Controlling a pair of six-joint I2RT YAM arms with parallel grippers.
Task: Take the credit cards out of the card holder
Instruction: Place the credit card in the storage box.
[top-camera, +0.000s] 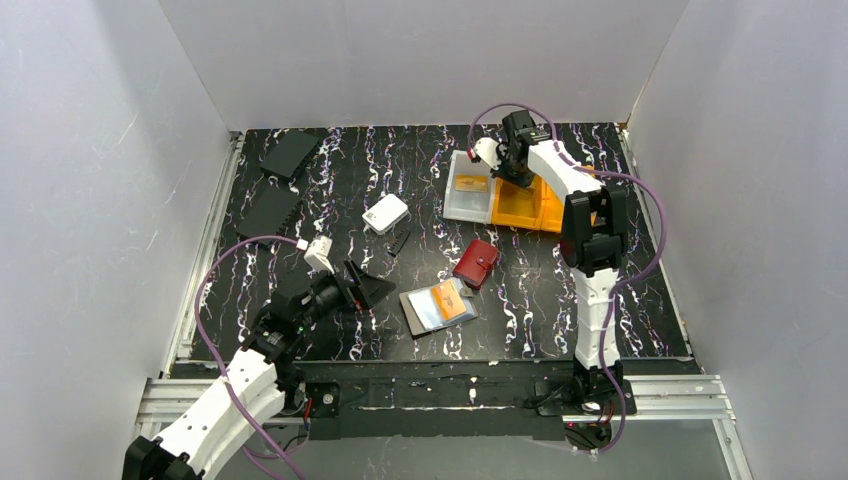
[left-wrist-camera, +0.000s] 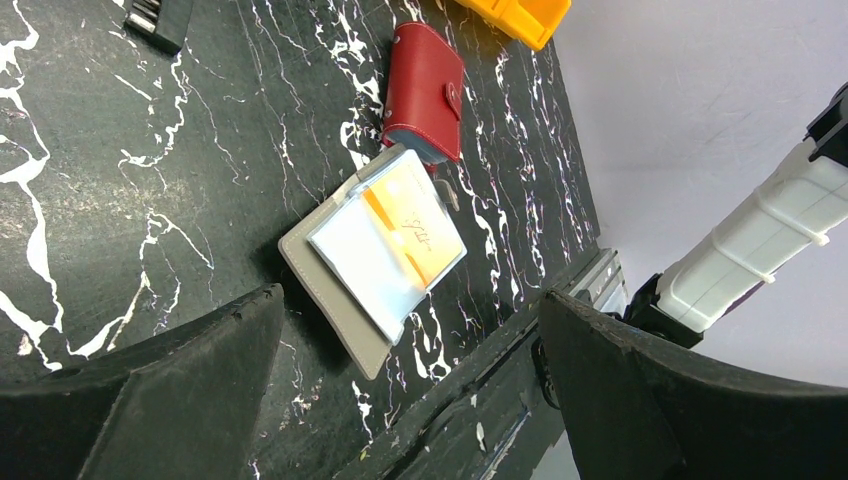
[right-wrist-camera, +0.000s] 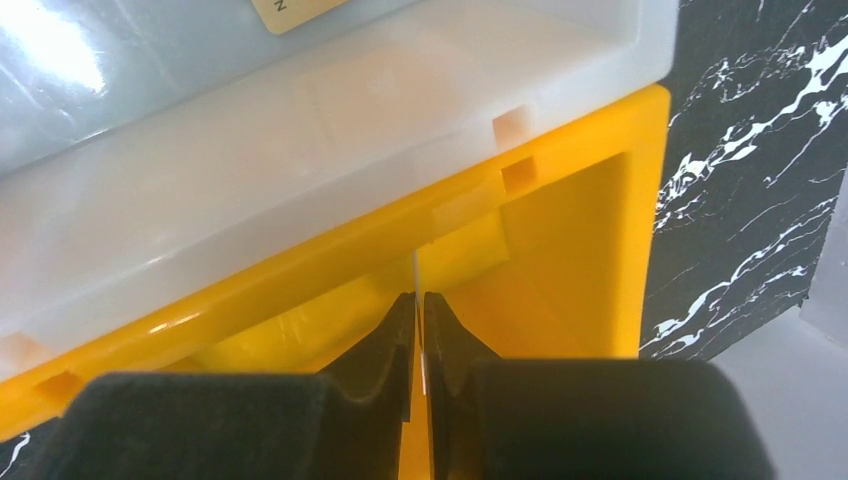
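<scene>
Left tool (left-wrist-camera: 408, 300) wide, low; right arm (top-camera: 585, 215) outstretched, right tool (right-wrist-camera: 420, 300) pinching thin card (right-wrist-camera: 414, 268) over yellow tray (right-wrist-camera: 580, 250).

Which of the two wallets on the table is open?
The grey card holder, spread flat; the red wallet beside it is snapped shut.

Mid-frame on the tabletop (left-wrist-camera: 150, 200), the open card holder (left-wrist-camera: 330, 290) shows an orange card (left-wrist-camera: 400, 215); a red wallet (left-wrist-camera: 425, 90) lies just above.
</scene>
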